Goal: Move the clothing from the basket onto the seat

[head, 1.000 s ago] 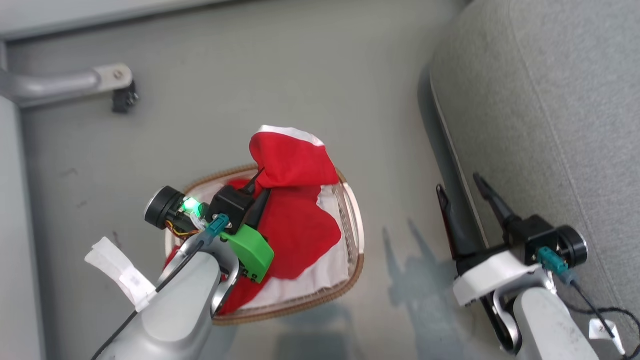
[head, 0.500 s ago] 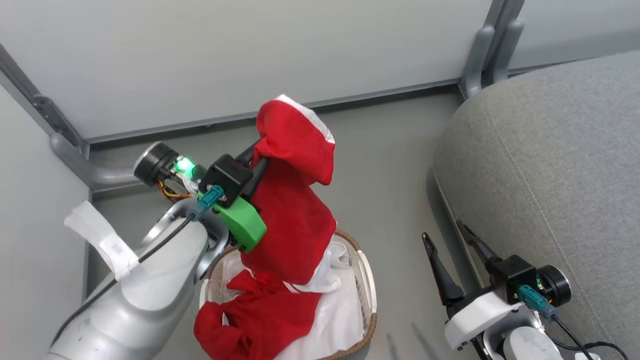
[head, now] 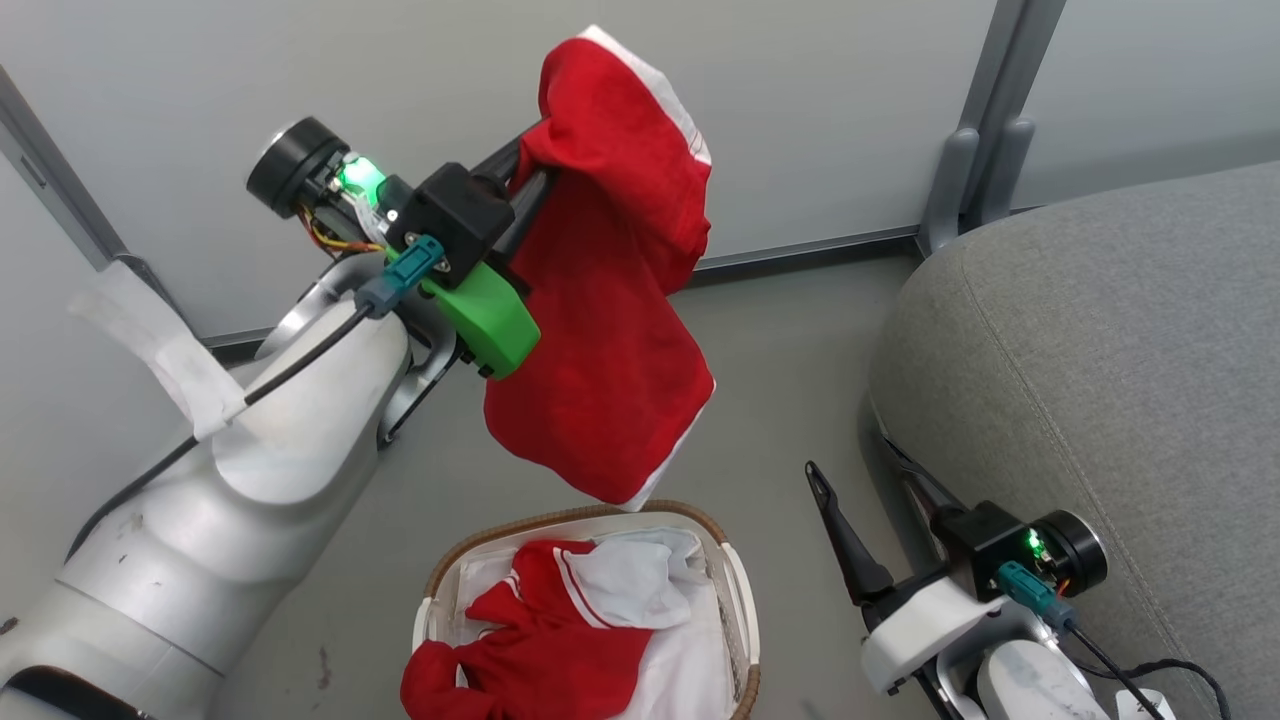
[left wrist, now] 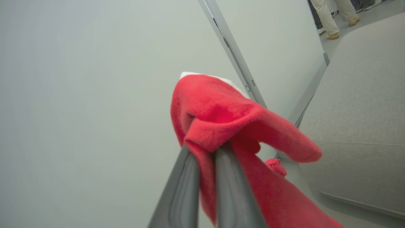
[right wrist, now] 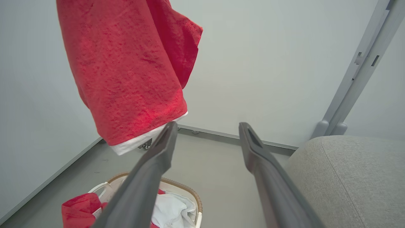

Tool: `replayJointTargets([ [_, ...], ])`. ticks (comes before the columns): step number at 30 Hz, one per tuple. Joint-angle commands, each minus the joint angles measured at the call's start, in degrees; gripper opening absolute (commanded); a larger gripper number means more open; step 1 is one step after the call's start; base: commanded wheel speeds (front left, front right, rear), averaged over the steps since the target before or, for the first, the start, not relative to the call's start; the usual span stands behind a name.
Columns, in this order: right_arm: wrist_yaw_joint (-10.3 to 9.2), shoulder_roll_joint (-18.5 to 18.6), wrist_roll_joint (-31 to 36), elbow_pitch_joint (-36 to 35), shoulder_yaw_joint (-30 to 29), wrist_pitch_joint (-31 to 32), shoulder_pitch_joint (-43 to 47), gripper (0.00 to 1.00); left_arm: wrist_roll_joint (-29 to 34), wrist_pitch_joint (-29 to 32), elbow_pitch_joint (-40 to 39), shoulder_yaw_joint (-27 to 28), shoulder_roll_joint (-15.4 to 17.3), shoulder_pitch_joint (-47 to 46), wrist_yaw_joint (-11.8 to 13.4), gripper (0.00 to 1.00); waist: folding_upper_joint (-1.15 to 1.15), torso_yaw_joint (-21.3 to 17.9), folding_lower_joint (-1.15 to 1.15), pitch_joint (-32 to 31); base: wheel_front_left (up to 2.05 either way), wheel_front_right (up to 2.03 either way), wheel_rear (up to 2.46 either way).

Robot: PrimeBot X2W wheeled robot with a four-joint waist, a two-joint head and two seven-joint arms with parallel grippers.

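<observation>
- The robot's left gripper [head: 528,170], at the end of its pale forearm, holds a bright red fabric garment with white trim [head: 610,330] in the air, the two long dark fingers [left wrist: 186,183] pressed together on a bunched fold of the cloth.
- The garment hangs free above a small oval white plastic laundry basket with a brown woven rim [head: 741,610]; its white-edged lower hem is clear of the rim.
- A second red garment with white stripes [head: 530,650] lies crumpled in the basket, partly spilling over its near-left edge, beside a rumpled white liner sheet [head: 640,580].
- The large grey fabric-upholstered seat cushion [head: 1100,350] stands to the robot's right of the basket, with no clothing on the part that shows.
- The right gripper [head: 850,465] is low beside the cushion's edge, fingers spread apart and holding nothing.
- Pale wall panels joined by a grey metal post [head: 975,130] close the scene behind.
</observation>
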State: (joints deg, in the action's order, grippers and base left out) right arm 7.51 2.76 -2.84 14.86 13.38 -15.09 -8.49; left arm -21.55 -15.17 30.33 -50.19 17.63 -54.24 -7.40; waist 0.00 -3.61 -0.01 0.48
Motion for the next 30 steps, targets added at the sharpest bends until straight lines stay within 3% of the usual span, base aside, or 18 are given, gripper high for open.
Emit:
replayJointTargets([
  [1,-0.04,0.23,0.79,0.25,0.39,-0.12,-0.99,1.00,-0.61,0.02,-0.06,-0.30,0.11,-1.65,-0.15,0.00,0.00,0.06,0.01,-0.08,0.00,0.00,0.00],
  [15,-0.04,0.24,1.19,3.94,4.11,-0.12,-5.34,1.00,-1.28,0.03,-3.14,-1.12,-0.65,-9.02,-0.15,0.00,0.00,1.12,0.01,-0.44,0.00,0.00,0.00],
  [26,-0.04,0.23,-15.69,7.69,7.62,-0.12,-9.92,1.00,-1.11,0.03,-8.07,-2.61,-1.68,-8.79,-0.15,0.00,0.00,2.78,0.01,-1.33,0.00,0.00,0.00],
  [30,-0.04,0.22,-18.16,8.50,10.16,-0.13,-11.61,1.00,-1.35,0.03,-9.25,-3.07,-1.91,-8.32,-0.15,0.00,0.00,3.36,0.01,-1.56,0.00,0.00,0.00],
])
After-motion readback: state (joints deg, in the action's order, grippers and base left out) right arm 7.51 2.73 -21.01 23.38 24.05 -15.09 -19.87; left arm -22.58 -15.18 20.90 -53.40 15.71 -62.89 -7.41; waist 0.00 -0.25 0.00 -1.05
